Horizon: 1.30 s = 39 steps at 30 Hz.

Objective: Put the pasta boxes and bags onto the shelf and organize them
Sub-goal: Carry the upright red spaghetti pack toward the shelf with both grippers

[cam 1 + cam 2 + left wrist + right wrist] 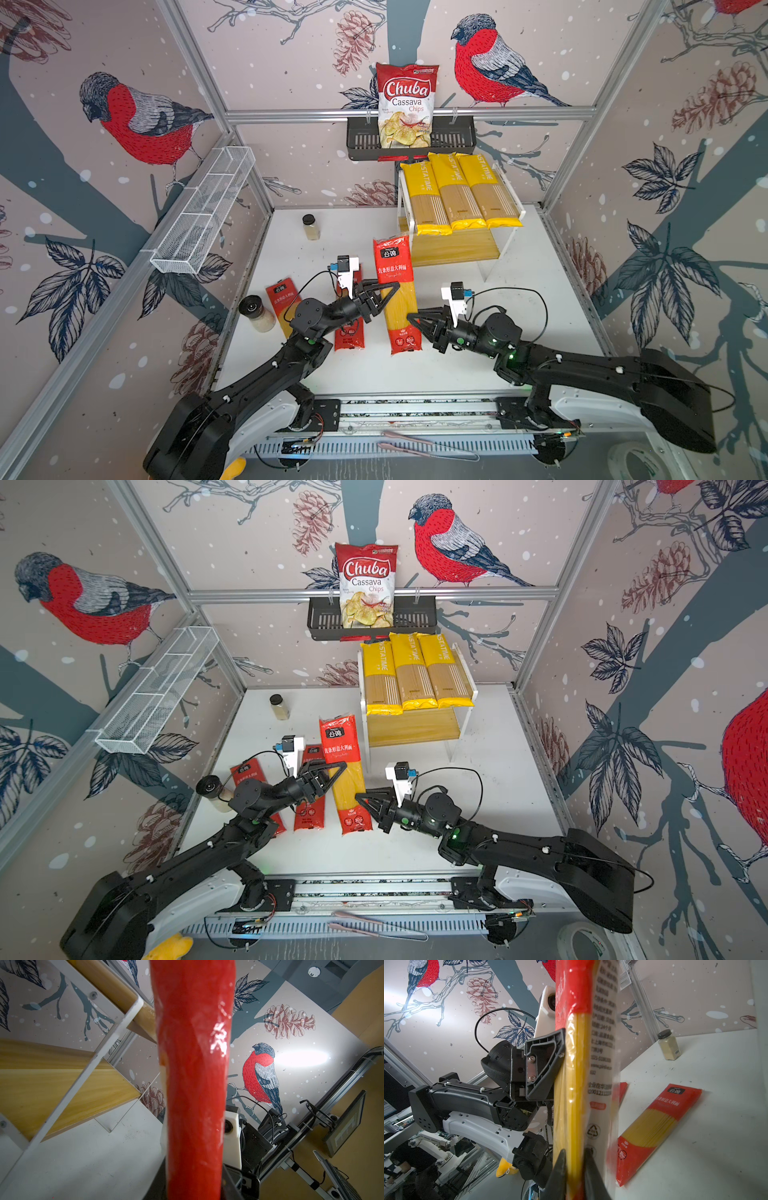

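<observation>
Three yellow packs [457, 195] lie side by side on the upper board of the shelf [455, 249]; the lower board is bare.

Top views, both: held red pack [398, 266] is off the table [540, 316], long axis 12-to-6, with the shelf at its 1 o'clock. The left gripper [390, 287] is clamped on its 9 o'clock edge at mid-length. The right gripper [413, 321] is on the 3 o'clock edge, nearer the 6 o'clock end. Two loose red packs [281, 299] lie flat at its 9 o'clock.

Left wrist: held red pack [195, 1084] runs straight through the frame. The fingers just show at the bottom edge, either side of it. Shelf [62, 1084] is close beyond it.

Right wrist: pack is seen edge-on. The right fingers [560, 1169] sit on both faces of its end and look closed on it; how hard they press I cannot tell. The left gripper [560, 1059] has a jaw flat against the clear middle.

Handling, my read: it's light, and stiff only as a bundle. The strands are brittle and the film is slick. Hold it mid-length across the flat faces with moderate squeeze. A grip at one end risks sag and snapped strands.
</observation>
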Each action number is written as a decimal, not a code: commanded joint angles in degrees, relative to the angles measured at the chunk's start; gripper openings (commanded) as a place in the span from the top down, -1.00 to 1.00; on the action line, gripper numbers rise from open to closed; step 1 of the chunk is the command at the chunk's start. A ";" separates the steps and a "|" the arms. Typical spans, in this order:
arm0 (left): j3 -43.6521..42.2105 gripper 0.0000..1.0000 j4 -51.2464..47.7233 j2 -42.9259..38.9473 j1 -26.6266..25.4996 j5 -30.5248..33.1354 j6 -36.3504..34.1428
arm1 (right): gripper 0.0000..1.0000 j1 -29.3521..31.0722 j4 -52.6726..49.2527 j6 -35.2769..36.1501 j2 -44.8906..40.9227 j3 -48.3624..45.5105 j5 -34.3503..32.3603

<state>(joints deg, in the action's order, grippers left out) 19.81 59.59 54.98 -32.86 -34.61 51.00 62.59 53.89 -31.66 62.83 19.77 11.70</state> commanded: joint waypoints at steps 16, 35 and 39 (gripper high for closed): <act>5.67 1.00 10.19 4.10 -3.17 5.85 -1.34 | -0.27 -0.78 8.35 -6.47 -2.71 -7.73 3.72; 7.81 1.00 19.45 12.90 -11.16 13.98 -1.44 | 0.28 -6.02 19.55 -12.70 -2.35 -13.76 3.73; 6.57 0.85 18.89 12.88 -11.34 14.14 -0.76 | 0.56 -6.67 18.06 -13.60 -4.62 -15.89 3.78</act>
<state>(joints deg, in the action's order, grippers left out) 26.63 68.62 68.23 -44.12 -20.93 49.56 56.25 71.05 -43.66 59.31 4.84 16.36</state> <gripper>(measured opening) 0.206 0.236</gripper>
